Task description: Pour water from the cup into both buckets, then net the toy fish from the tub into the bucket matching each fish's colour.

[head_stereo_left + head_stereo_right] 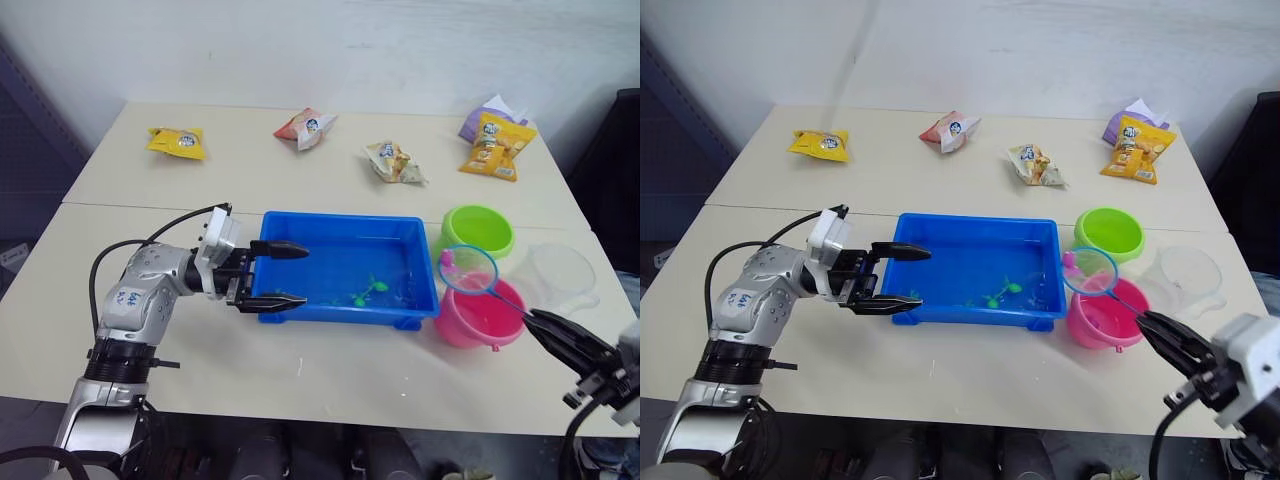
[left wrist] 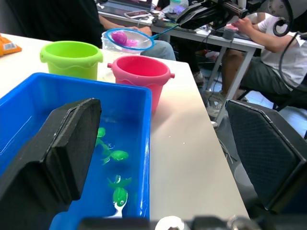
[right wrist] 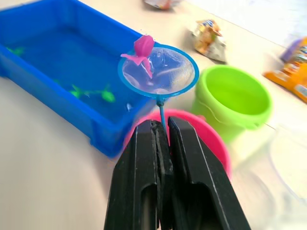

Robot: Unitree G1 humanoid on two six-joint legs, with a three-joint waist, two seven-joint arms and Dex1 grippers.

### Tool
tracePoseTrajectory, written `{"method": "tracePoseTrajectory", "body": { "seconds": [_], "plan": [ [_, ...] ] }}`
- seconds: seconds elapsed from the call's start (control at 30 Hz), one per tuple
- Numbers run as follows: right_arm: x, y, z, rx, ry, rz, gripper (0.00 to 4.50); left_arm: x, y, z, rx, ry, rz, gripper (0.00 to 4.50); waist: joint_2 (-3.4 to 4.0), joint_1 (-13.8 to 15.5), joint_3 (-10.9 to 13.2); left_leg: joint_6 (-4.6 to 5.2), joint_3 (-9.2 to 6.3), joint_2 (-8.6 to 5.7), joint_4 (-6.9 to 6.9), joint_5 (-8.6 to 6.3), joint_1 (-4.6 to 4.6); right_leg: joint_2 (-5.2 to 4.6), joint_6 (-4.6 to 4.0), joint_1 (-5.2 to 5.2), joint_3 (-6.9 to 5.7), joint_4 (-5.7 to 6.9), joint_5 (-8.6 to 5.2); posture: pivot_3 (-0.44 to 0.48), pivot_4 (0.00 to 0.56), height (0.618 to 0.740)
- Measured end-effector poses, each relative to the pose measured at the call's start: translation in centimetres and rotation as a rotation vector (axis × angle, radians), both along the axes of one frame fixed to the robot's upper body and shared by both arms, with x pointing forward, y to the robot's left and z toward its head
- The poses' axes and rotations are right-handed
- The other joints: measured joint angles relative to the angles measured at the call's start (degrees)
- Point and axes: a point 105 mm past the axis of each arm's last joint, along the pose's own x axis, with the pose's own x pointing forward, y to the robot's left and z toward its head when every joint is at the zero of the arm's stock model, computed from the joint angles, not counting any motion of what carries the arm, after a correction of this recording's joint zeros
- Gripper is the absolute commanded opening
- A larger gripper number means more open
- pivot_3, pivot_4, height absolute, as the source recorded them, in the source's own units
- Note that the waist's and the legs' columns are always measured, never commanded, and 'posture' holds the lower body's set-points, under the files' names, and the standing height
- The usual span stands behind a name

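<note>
Both right claw point(image 3: 163, 139) fingers pinch the net point(image 3: 158, 72) handle tight.

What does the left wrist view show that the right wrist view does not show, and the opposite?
The left wrist view shows seated people at a desk past the table edge, a dark chair, and the right gripper from outside, holding the net's handle. The right wrist view shows snack packets on the table and that gripper's jaws shut on the handle from behind. Both show the tub with green fish, the green bucket, the pink bucket, and the net with a pink fish above the pink bucket.
</note>
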Motion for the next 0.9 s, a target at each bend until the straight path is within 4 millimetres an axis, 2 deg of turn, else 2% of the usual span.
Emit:
{"method": "tracePoseTrajectory", "body": {
  "seconds": [0.07,0.23,0.43,0.57,0.7,0.9],
  "plan": [
    [-0.4,-0.6,-0.2,-0.018,-0.023,-0.030,0.00,0.1,-0.4,0.2,-0.001,-0.006,-0.013,4.46,0.00,-0.2,0.0,-0.01,0.00,0.00,0.00,0.01,0.03,-0.01,0.00,0.01,0.02,0.04,0.00,0.000,0.150,0.738],
    [-1.0,-3.0,-1.4,-0.216,-0.049,-0.113,0.00,0.1,-1.2,0.5,-0.008,0.000,-0.031,4.46,0.02,-0.5,0.0,-0.05,0.02,-0.02,0.02,0.03,0.06,0.01,0.00,0.00,0.06,0.09,0.00,0.000,0.150,0.738],
    [-1.0,-5.1,-2.0,-0.572,-0.191,-0.123,0.00,0.1,-1.9,0.5,-0.007,0.016,-0.026,4.46,0.02,-0.4,0.0,-0.14,0.03,-0.03,0.02,0.08,0.12,0.03,-0.01,0.01,0.09,0.13,-0.01,0.000,0.150,0.738],
    [-1.1,-5.3,-2.5,-0.763,-0.282,-0.082,0.00,0.0,-2.2,0.8,-0.007,0.013,-0.018,4.46,0.02,-0.5,0.0,-0.18,0.10,-0.02,0.00,0.11,0.30,0.03,-0.03,0.12,0.15,0.15,-0.01,0.000,0.150,0.738],
    [-0.9,-5.3,-3.9,-1.000,-0.319,0.004,0.00,0.1,-2.3,0.9,-0.005,0.015,-0.005,4.46,0.01,-0.6,0.0,-0.25,0.10,0.00,-0.15,0.07,0.98,0.04,-0.07,0.78,0.14,-0.01,-0.06,0.000,0.150,0.738],
    [-0.5,-4.8,-3.9,-1.185,-0.418,0.079,0.00,0.0,-2.4,1.0,-0.003,0.013,0.001,4.46,0.02,-0.5,0.0,-0.28,0.08,0.00,-0.14,0.09,0.97,0.05,-0.08,0.78,0.14,0.02,-0.06,0.000,0.150,0.738]
  ]
}}
